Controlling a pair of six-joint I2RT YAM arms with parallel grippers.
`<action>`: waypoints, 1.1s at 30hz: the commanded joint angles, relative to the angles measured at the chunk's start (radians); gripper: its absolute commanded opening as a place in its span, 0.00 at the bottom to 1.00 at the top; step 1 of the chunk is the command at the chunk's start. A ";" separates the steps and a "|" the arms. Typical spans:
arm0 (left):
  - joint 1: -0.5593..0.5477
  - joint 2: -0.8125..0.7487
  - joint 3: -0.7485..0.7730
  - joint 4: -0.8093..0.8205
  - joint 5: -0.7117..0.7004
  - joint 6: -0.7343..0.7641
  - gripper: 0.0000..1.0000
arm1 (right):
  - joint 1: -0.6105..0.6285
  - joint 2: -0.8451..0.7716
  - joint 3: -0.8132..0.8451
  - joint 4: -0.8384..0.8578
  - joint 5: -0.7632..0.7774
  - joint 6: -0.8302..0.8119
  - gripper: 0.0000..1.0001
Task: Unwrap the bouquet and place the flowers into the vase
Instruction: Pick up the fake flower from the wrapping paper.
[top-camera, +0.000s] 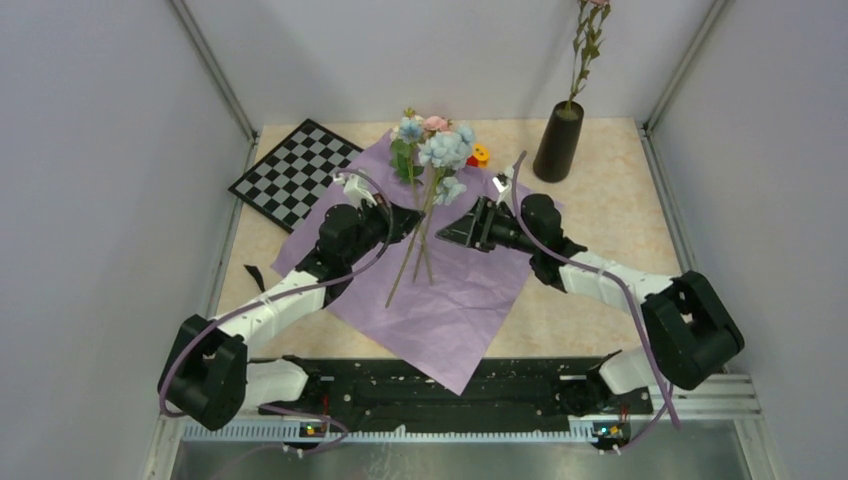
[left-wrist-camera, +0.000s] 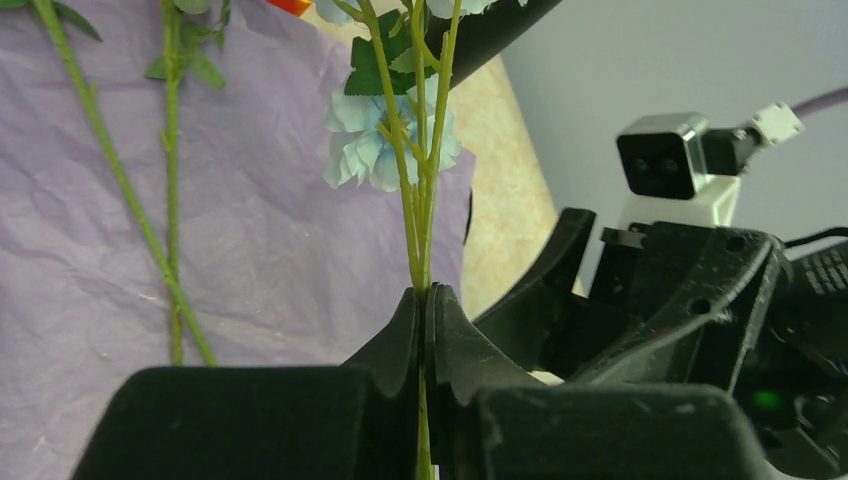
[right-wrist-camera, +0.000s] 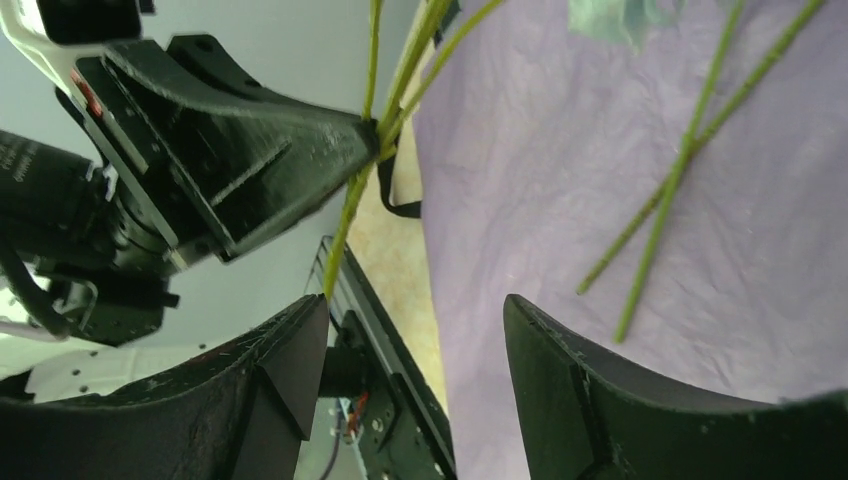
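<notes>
The left jaws are clenching a bunch of flowers (top-camera: 437, 150) by the stems, holding it upright over the purple paper (top-camera: 470, 310), which is lying flat on the desk (top-camera: 600, 215). The right jaws are gaping just beside the bunch, gripping nothing. Two loose stems (left-wrist-camera: 172, 220) are lying on the paper. One vase (top-camera: 558, 142) is standing far right, carrying one stem (top-camera: 583, 55). One checkerboard (top-camera: 292, 175) is lying far left. One toy block (top-camera: 480, 155) is sitting between bunch and vase.

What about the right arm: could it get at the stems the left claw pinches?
Probably yes. The right claw stands open right beside the stems, which the left claw holds above the purple paper; nothing lies between them.
</notes>
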 joint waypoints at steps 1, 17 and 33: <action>0.002 -0.055 -0.036 0.184 0.060 -0.081 0.00 | 0.028 0.057 0.088 0.181 -0.009 0.097 0.67; 0.000 -0.118 -0.089 0.247 0.106 -0.145 0.00 | 0.028 0.191 0.219 0.333 -0.028 0.207 0.64; 0.001 -0.109 -0.089 0.284 0.148 -0.181 0.00 | 0.028 0.215 0.247 0.389 -0.042 0.232 0.34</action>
